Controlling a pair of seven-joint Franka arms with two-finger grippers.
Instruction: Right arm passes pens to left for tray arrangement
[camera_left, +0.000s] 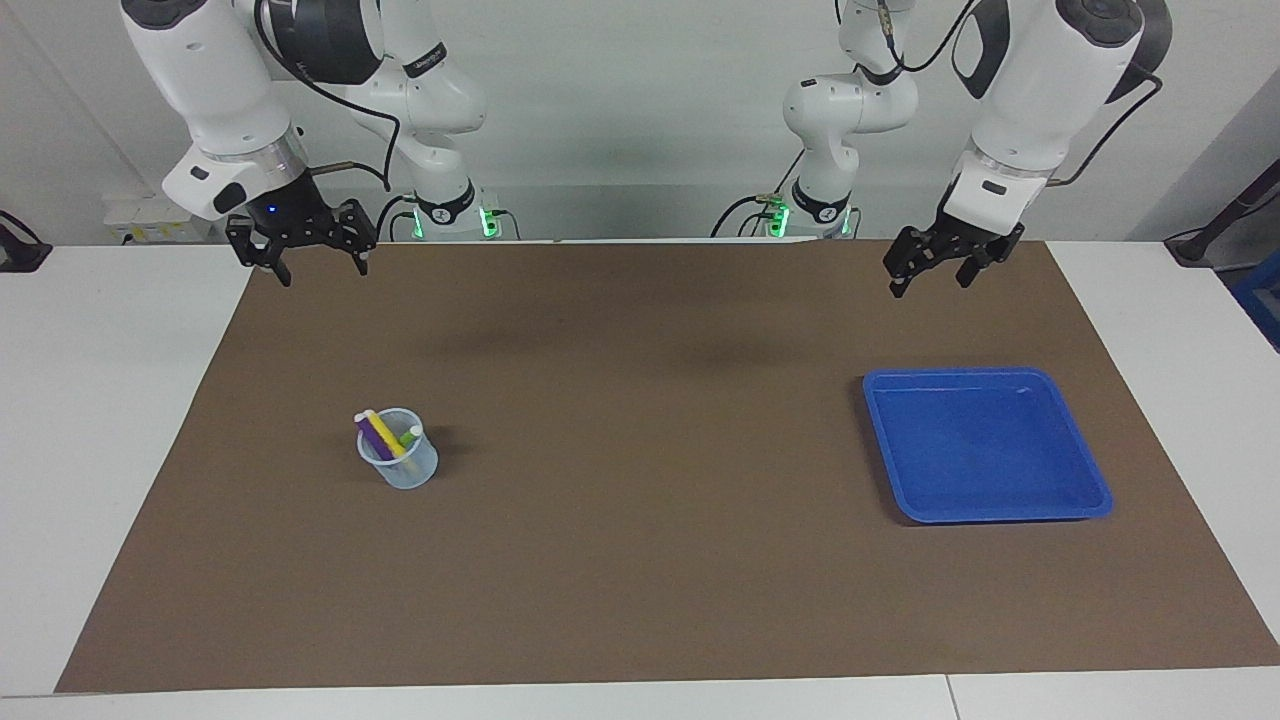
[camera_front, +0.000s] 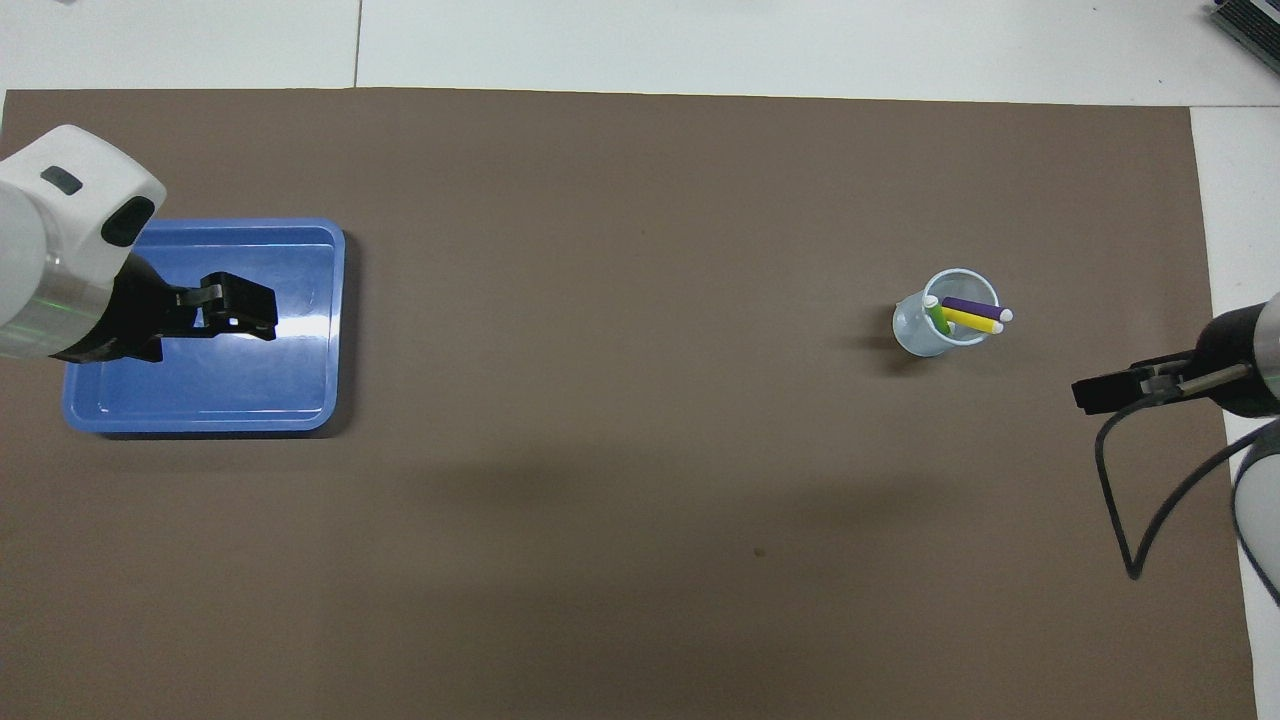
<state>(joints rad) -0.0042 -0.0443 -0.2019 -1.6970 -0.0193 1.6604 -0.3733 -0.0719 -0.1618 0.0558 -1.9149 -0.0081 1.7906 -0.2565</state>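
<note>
- I see the right claw (camera_left: 317, 268) raised over the brown mat's (camera_left: 640, 560) side edge at the right arm's end of the desk (camera_left: 100, 400). Its fingers stand spread wide; it holds nothing and touches nothing. A small green light shows on its base.
- I see the left claw (camera_left: 932, 276) raised over the tray, at the left arm's end. Its fingers are parted; it is empty and clear of the tray. From overhead it overlaps the tray, but the facing view shows it well above the surface.
- Pens: three, all standing tilted in one small clear plastic cup (camera_left: 400, 465), pale ends up. I count one green pen (camera_front: 937, 316), one purple pen (camera_front: 972, 306) and one yellow pen (camera_front: 970, 320). They are slim and cylindrical; the purple and yellow ones lean over the cup's rim.
- The cup is round, translucent and upright on the mat, toward the right arm's end.
- Tray (camera_left: 1000, 515): one, bright blue glossy plastic, shallow, rectangular with rounded corners and a raised rim. It lies flat on the mat toward the left arm's end, well apart from the cup.
- The mat is matte brown, rectangular, and covers most of the white desk.
- Arms: two, white with dark joints.
</note>
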